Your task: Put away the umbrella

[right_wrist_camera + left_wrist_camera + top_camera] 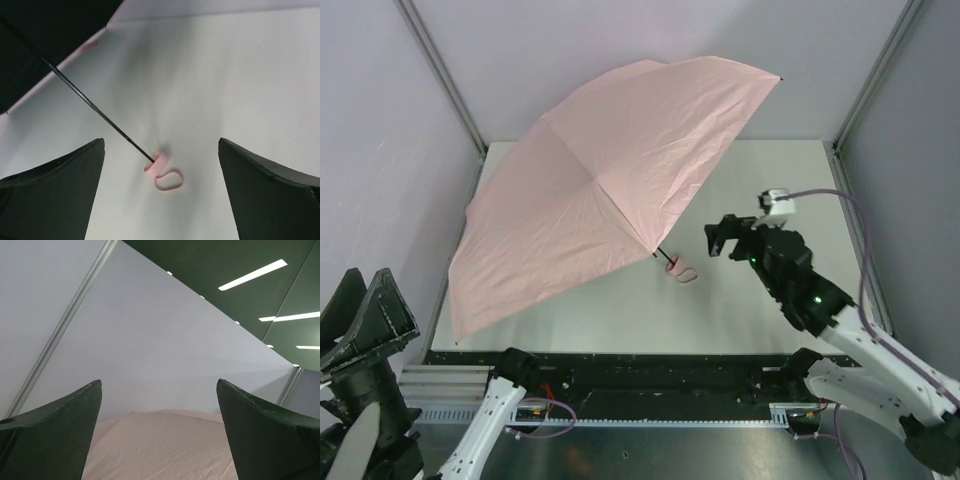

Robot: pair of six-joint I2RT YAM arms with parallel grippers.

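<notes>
1. The left claw (pixel 362 300) is spread wide and holds nothing. Its dark, curved fingers (pixel 55 425) frame a pale wall panel.
2. The right claw (pixel 720 238) is also spread wide and empty, and hangs above the worktop (pixel 760 300).
3. The umbrella (pixel 600 190) stands open and tilted on the worktop. Its canopy rises to the left of the right claw and lies ahead of and below the left claw.
4. The canopy is pale pink fabric, lightly creased, with seams running out from its centre to the rim. Its underside looks dark in the right wrist view.
5. A thin dark shaft (pixel 95 107) slants down from the canopy to a small round pink handle (pixel 156 164), just ahead of the right claw and between its fingers in that view, not touching them.
6. A flat pink strap (pixel 169 181) loops from the handle and lies on the smooth, matte, pale worktop.
</notes>
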